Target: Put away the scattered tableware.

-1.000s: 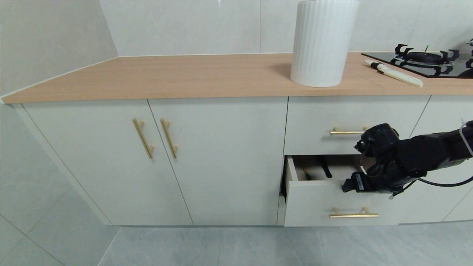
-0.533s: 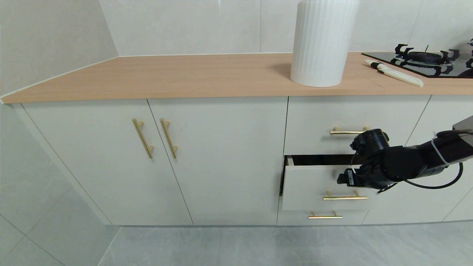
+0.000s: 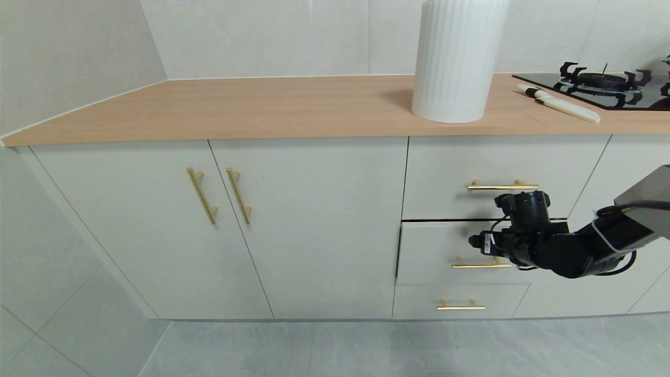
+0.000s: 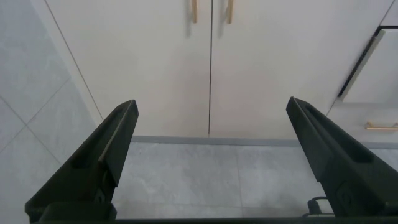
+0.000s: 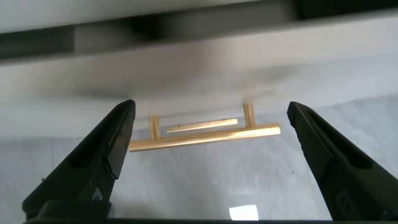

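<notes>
The knife (image 3: 557,103) lies flat on the table (image 3: 261,110), pointing slantwise toward the front edge. The right gripper (image 5: 210,112) and left gripper (image 4: 211,106) are spread wide.

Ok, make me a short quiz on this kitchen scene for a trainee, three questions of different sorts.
1. True or false: the right tool is open in front of the middle drawer, close to its handle.
2. What lies on the counter beside the stove? A) a pale knife B) a fork C) a plate
3. Fill in: the tall ribbed white container stands on the ____.
Key: 1 true; 2 A; 3 counter.
</notes>
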